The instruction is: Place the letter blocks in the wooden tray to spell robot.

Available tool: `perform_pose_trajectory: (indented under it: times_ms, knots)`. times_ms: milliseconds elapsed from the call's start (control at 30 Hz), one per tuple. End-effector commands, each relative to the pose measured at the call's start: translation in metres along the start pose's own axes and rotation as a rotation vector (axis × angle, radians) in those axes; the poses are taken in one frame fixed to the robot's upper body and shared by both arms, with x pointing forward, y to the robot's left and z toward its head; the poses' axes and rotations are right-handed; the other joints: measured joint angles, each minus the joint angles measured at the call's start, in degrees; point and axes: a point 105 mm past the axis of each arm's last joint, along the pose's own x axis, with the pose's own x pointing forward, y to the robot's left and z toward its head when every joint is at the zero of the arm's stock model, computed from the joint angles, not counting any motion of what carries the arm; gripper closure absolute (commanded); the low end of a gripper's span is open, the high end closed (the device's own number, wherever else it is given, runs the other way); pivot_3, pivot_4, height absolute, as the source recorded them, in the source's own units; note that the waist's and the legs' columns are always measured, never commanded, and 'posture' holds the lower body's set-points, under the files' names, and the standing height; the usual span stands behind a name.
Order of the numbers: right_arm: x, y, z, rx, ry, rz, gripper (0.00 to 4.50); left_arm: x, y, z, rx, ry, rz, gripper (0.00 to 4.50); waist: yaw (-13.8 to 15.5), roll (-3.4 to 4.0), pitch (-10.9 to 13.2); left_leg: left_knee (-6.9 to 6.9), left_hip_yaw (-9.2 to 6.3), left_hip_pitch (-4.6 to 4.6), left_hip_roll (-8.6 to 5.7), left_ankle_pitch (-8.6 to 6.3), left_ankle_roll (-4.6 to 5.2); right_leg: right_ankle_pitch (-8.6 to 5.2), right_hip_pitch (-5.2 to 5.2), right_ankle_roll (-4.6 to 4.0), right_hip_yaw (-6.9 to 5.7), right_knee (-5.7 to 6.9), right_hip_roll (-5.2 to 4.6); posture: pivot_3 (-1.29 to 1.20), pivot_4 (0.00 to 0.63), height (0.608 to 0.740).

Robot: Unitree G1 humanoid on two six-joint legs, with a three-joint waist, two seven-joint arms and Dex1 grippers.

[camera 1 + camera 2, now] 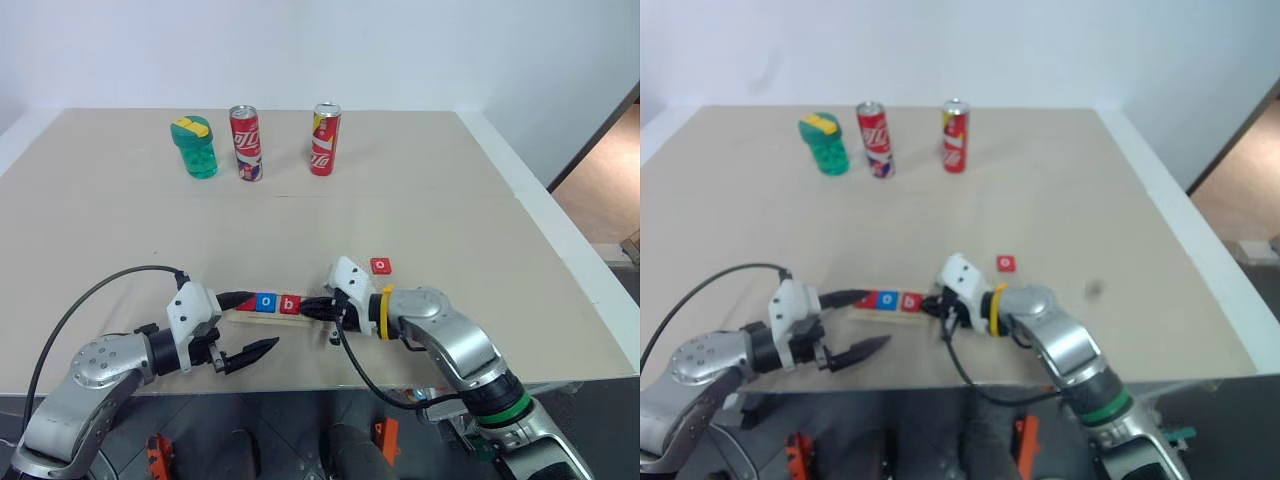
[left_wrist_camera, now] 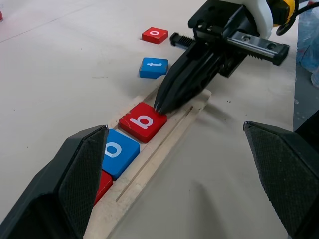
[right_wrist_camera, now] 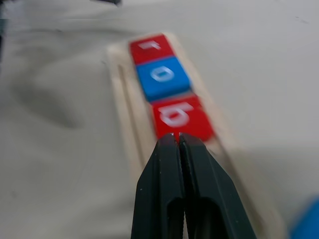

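Note:
The wooden tray (image 2: pixel 164 144) lies near the table's front edge. In it sit a red r block (image 3: pixel 149 46), a blue o block (image 1: pixel 265 301) and a red b block (image 2: pixel 142 122), side by side. My right gripper (image 1: pixel 306 308) is shut with nothing in it, and its tips touch the edge of the b block, over the tray's bare end. A blue t block (image 2: pixel 153 67) and a red o block (image 1: pixel 380 266) lie loose on the table beyond the tray. My left gripper (image 1: pixel 265 320) is open at the tray's r end, with one finger over the r block.
At the back of the table stand a green container (image 1: pixel 195 147) and two red cans (image 1: pixel 245 143) (image 1: pixel 324 139). A black cable (image 1: pixel 90 295) loops from my left arm. The table's front edge runs just below both grippers.

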Motion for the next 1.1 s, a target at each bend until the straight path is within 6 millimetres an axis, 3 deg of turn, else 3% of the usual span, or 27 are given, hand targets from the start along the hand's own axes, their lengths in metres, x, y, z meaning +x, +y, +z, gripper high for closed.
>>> perform_pose_trajectory:
  times_ms: [33,233,500,767,1100]
  knots:
    - [0.004,-0.002,0.013,-0.047,-0.028,-0.005,4.43,-0.002,-0.001,0.004,0.034,-0.006,0.0,0.0,0.01,0.0,0.0,0.0,0.0,0.0,0.0,0.0,0.0,0.0,0.0,0.0,0.0,0.0,0.0,0.0,0.15,0.74]
    - [0.007,-0.006,0.019,-0.056,-0.056,-0.03,4.43,-0.003,-0.002,-0.001,0.031,0.003,0.003,0.0,0.1,-0.01,-0.01,0.01,0.04,0.0,-0.04,0.0,-0.01,0.0,0.01,0.02,0.02,-0.01,-0.06,0.0,0.15,0.74]
    - [-0.007,-0.014,0.037,-0.061,-0.103,-0.088,4.43,-0.006,-0.003,-0.008,0.026,0.009,0.009,0.0,0.18,-0.01,-0.01,0.01,0.02,0.0,-0.01,0.0,-0.01,0.01,0.0,-0.01,-0.01,0.0,-0.04,0.0,0.15,0.74]
    - [-0.017,-0.011,0.015,-0.06,-0.041,-0.106,4.43,-0.006,-0.005,-0.007,0.006,-0.015,-0.008,0.0,0.31,-0.01,-0.01,0.0,0.03,-0.01,-0.02,0.0,-0.01,-0.02,0.0,-0.01,0.01,0.0,-0.06,0.0,0.15,0.74]
    - [-0.006,-0.009,-0.001,-0.071,0.001,-0.088,4.43,-0.007,-0.003,-0.006,0.01,-0.007,-0.003,0.0,0.31,-0.01,-0.01,0.01,0.05,0.01,-0.01,0.01,-0.01,0.02,0.0,-0.03,0.01,0.0,-0.03,0.0,0.15,0.74]
